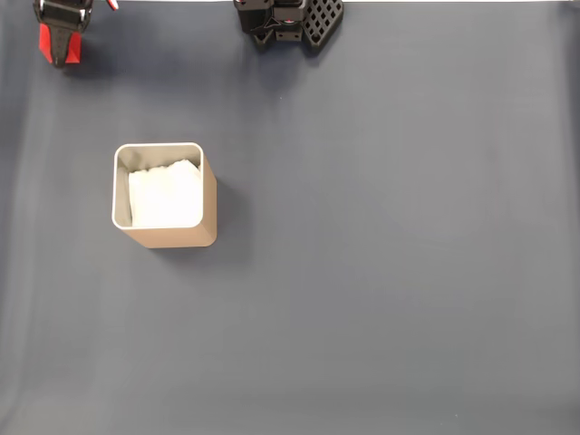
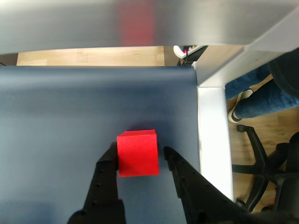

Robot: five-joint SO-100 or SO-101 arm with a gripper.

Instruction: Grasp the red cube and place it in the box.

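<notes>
Wrist view: the cube (image 2: pixel 137 153) sits lower centre of frame, bright red, plain faces, on the dark blue-grey mat (image 2: pixel 70 116). The gripper (image 2: pixel 139 155) comes up from the bottom edge, black fingers either side of it: left finger (image 2: pixel 106 177) right against the cube's left face, right finger (image 2: pixel 180 175) just beside the right face w/ a thin sliver of mat showing between. So jaws are parted and bracketing the cube, not clamped on it. Can't tell if the cube is resting on the mat or a touch off it.

Right of frame, the mat ends at a white table edge (image 2: pixel 212 130); past that, wood floor, a black office chair base (image 2: pixel 261 163), and a person's leg in jeans w/ a shoe (image 2: pixel 238 109) (upper right). A pale blurred bar (image 2: pixel 140 23) spans the top w/ a red smear of reflection in it.

Fixed view, looking straight down: the box (image 1: pixel 208 213) stands left of centre, tan walls, thin pale rim, rounded corners, white lining inside. Mat all round it. Top edge centre: black arm parts (image 1: pixel 290 23), incl. a perforated piece. Top left corner: the black gripper at the red cube, partly cut off by the frame.
</notes>
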